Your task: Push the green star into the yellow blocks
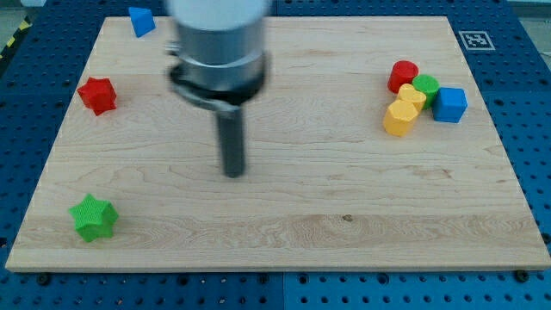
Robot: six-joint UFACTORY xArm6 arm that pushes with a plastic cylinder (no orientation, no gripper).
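The green star (94, 217) lies near the board's bottom left corner. Two yellow blocks sit touching at the view's right: a larger one (398, 118) and a smaller one (411, 96) just above it. My tip (233, 175) is on the board around its middle, well right of and above the green star and far left of the yellow blocks. It touches no block.
A red round block (402, 75), a green round block (425, 86) and a blue cube (449, 104) cluster against the yellow blocks. A red star (97, 95) is at the left, a blue block (141, 21) at the top left. The wooden board (284, 232) lies on a blue perforated table.
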